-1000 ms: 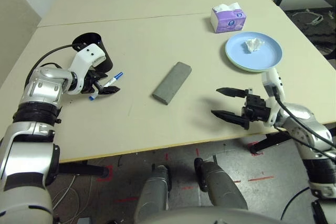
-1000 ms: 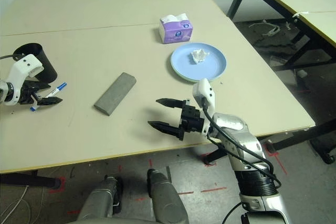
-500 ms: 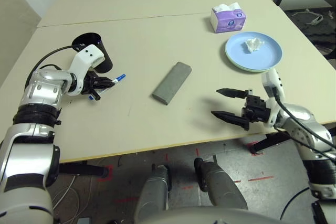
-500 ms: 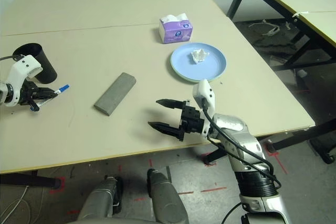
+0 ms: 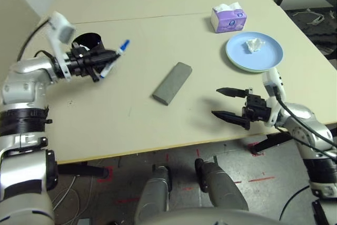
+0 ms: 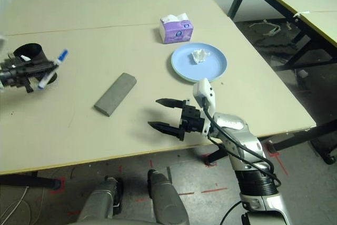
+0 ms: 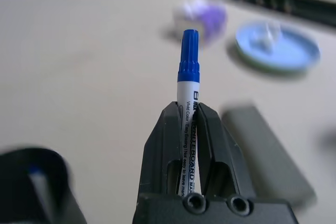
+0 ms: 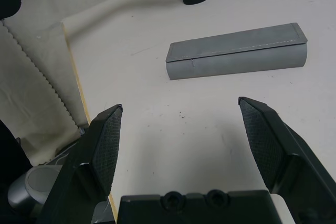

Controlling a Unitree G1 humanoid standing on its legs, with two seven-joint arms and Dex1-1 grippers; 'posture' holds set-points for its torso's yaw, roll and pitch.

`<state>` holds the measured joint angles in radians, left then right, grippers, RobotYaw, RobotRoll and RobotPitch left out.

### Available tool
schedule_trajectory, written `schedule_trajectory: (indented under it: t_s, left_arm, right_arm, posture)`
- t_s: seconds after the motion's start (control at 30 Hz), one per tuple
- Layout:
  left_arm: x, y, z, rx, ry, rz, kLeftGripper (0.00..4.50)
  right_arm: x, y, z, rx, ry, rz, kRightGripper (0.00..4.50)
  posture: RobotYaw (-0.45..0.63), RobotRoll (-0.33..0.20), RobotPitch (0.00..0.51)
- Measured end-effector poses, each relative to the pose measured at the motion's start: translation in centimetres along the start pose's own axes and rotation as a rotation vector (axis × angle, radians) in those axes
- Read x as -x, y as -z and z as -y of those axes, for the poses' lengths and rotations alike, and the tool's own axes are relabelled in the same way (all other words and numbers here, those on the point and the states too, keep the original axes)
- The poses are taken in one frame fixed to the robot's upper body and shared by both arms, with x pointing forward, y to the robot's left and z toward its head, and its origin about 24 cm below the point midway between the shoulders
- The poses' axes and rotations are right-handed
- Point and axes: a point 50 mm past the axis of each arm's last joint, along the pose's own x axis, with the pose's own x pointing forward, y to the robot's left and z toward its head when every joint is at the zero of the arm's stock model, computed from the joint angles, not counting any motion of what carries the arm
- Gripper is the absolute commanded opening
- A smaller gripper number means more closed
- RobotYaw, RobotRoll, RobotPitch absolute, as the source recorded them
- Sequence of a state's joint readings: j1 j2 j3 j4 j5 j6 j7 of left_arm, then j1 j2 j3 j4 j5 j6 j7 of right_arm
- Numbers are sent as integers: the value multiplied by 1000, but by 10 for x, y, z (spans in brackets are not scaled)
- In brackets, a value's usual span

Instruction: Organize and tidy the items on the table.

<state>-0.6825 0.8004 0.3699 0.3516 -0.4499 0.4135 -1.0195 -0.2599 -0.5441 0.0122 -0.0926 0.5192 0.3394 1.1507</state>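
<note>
Nearest the front edge of the worktop (image 5: 131, 130), on the near side of the grey glasses case (image 5: 172, 82), the right claw (image 5: 228, 103) hangs with its fingers spread fully wide and nothing between them. The case lies flat at mid-worktop, closed, untouched.

To the robot's left of the case, the left claw (image 5: 108, 56) is raised clear of the surface and pinched tight on a white marker (image 5: 113, 58), blue cap pointing past the fingertips. Just behind it stands the black cup (image 5: 90, 42).

Beyond the case, to the robot's right, the light-blue plate (image 5: 263, 61) carries the crumpled tissue (image 5: 254, 44); a greenish rim under it suggests a second plate beneath, though I cannot be sure. Farther than the plate sits the purple tissue pack (image 5: 228, 18).

Judgement on progress: tissue on plate reads as done. The marker is lifted but not yet put down; the cup looks like its likely destination. The case has yet to be dealt with. So roughly mid-task.

View differences:
- Left wrist view shows the marker's printed barrel (image 7: 187, 129) clamped between the two fingers, and a blue-tipped stick inside the cup (image 7: 34, 182), possibly the other marker; the head views do not resolve either.
- Right wrist view shows the case's stitched seam (image 8: 236, 51) and confirms the empty gap between the right fingers.
</note>
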Motion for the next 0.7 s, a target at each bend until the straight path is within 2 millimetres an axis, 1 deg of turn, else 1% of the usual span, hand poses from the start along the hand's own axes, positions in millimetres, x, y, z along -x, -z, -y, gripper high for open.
schedule_trajectory:
  t_s: [0.13, 0.23, 0.33, 0.47, 0.7]
  left_arm:
    - [12, -13, -20, -14, -242, 132, 274]
    - [16, -18, -29, -30, -344, 186, 274]
    - [12, -20, -38, -7, -419, 251, 274]
    - [7, -25, -46, -31, -469, 303, 274]
    - [-13, -11, -49, -24, -476, 292, 274]
  right_arm:
    - [-1, 2, 1, -6, 3, 6, 4500]
    - [-3, 0, 3, -6, 9, 18, 4500]
    - [-5, -5, 6, 10, 15, 27, 4500]
    - [-5, -7, 7, 13, 23, 32, 4500]
    - [-2, -9, 8, -9, 65, 48, 4500]
  posture:
    - [-164, 0, 185]
    - [-162, 0, 186]
    - [-168, 0, 187]
    - [-179, 0, 188]
    - [-207, 0, 196]
